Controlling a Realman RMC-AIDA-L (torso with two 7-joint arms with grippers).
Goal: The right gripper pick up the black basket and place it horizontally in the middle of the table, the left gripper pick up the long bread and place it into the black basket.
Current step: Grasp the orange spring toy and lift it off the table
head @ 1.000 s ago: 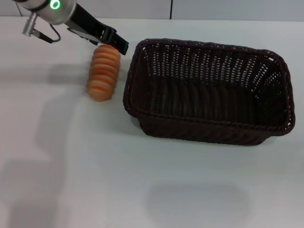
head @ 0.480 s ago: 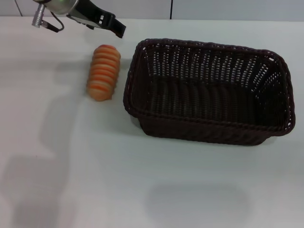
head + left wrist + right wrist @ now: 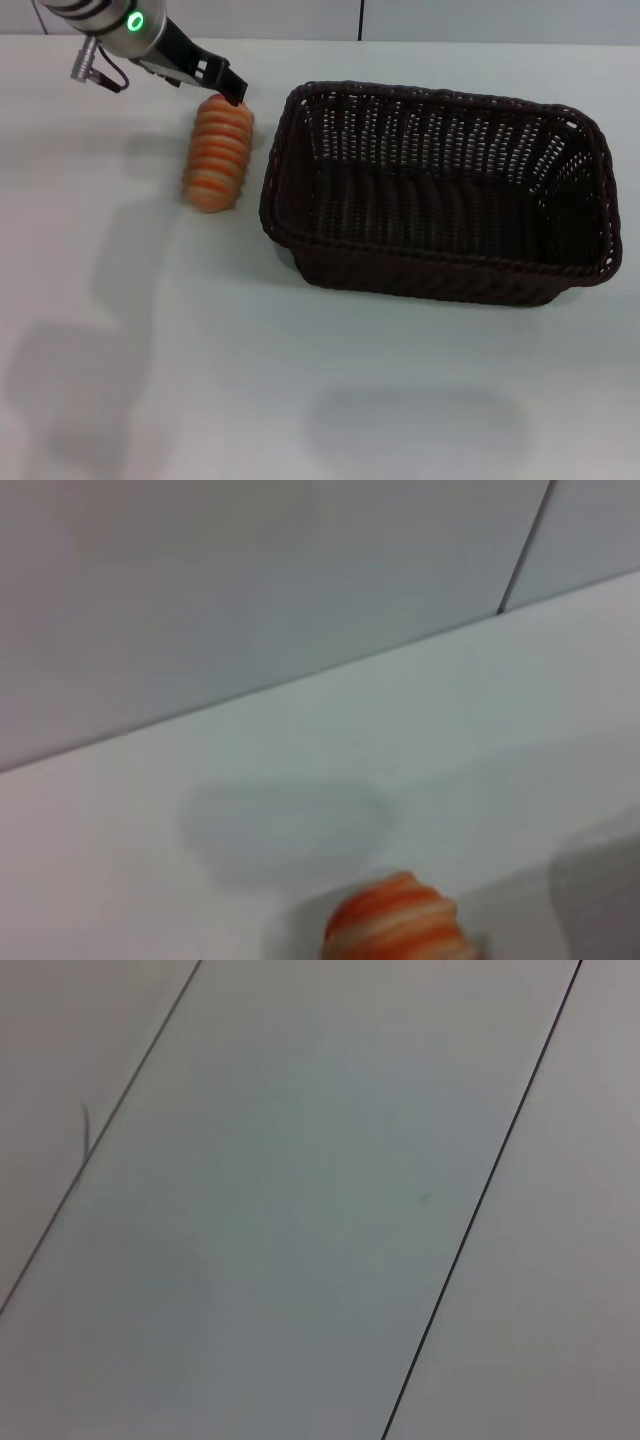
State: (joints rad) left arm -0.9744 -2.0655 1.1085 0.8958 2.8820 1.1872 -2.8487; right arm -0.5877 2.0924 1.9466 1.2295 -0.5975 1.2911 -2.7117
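The long bread [image 3: 218, 152], orange with cream stripes, lies on the white table [image 3: 200, 350] just left of the black basket [image 3: 430, 262]. The basket stands lengthwise across the middle of the table and is empty. My left gripper [image 3: 232, 93] reaches in from the far left, its tip at the bread's far end. The bread's rounded end also shows in the left wrist view [image 3: 400, 930]. My right gripper is out of view; its wrist view shows only wall panels.
A grey panelled wall [image 3: 400, 18] runs along the table's far edge. The left arm's shadow falls across the table left of the bread.
The left gripper drew back towards the far edge half a second ago, then came down again to the bread's far end. The bread and basket have not moved.
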